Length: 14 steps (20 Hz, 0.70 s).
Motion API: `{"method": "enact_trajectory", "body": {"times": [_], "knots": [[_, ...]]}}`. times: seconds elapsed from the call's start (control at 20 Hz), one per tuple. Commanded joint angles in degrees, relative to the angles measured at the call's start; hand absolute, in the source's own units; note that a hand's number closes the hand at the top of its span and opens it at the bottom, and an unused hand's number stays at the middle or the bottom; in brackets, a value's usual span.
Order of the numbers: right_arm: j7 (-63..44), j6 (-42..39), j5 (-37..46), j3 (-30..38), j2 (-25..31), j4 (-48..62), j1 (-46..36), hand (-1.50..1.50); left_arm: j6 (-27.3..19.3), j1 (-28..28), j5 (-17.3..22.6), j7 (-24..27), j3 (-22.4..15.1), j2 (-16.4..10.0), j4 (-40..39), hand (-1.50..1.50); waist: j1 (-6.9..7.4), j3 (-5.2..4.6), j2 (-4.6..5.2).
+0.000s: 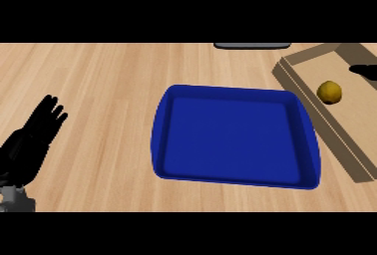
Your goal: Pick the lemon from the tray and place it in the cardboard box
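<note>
The yellow lemon (330, 92) lies inside the cardboard box (296, 79) at the right, close to its left wall. The blue tray (165, 134) sits in the middle of the wooden counter and holds nothing. Only a small black part of my right hand (365, 71) shows at the right edge, over the box, a little above and to the right of the lemon and apart from it. My left hand (31, 142) rests open at the left edge with its fingers up, well away from the tray.
A dark grey object (253, 46) pokes in at the top edge, just left of the box's far corner. Bare wooden counter (103, 79) stretches between my left hand and the tray.
</note>
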State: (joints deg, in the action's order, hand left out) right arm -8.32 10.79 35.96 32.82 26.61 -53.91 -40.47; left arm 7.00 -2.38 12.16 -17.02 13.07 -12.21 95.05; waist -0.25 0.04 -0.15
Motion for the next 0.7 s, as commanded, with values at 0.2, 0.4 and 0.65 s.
{"method": "enact_trajectory", "body": {"times": [0.2, 0.4, 0.65], "knots": [[-2.6, -3.9, -11.6, 7.7, 2.3, -12.1, 8.9, -1.5, 0.9, 2.2, 1.0, -0.7, 0.7, -0.1, 1.8, 0.0, -0.24, -0.05, -0.13], [0.0, -12.1, -19.2, 12.5, 9.7, -9.4, 10.5, -1.5, -0.2, -1.6, -0.4, 0.7, 0.5, 0.3, -2.4, 0.0, -0.33, -0.03, 0.08], [5.8, -14.2, -22.7, 12.5, 12.3, -6.8, 16.1, -1.5, -0.5, 0.3, -2.3, 0.7, -0.8, 0.9, 0.0, 0.0, 0.36, -0.02, 0.15]]}}
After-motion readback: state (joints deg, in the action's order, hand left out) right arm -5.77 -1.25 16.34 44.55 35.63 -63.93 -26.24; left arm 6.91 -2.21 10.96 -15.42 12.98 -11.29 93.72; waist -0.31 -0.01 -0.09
